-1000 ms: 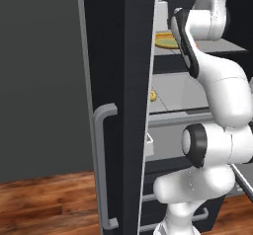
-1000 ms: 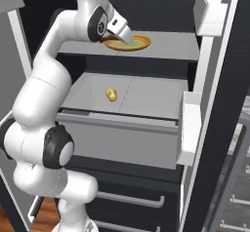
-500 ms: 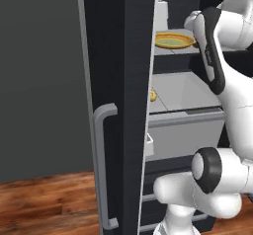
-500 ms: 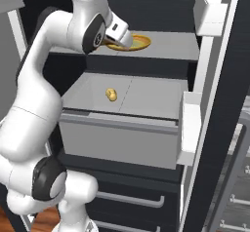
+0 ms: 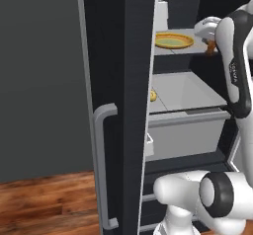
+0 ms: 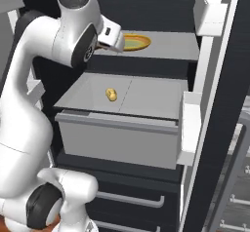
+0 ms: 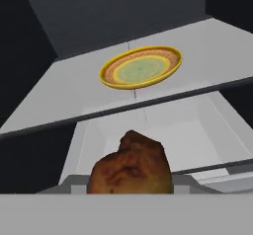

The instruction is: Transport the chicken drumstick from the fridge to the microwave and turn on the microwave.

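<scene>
Here, the open fridge [image 6: 215,128] holds a bare yellow plate [image 7: 141,67] on its upper shelf [image 6: 171,46] and a small round yellow food item [image 6: 112,95] on the drawer top. The jaws grip the chicken drumstick [image 7: 131,166] before the shelf.

Plain dark grey wall [image 5: 39,71] at left. Reddish-brown wooden plank floor [image 5: 44,204] meets the wall's lower edge.
</scene>
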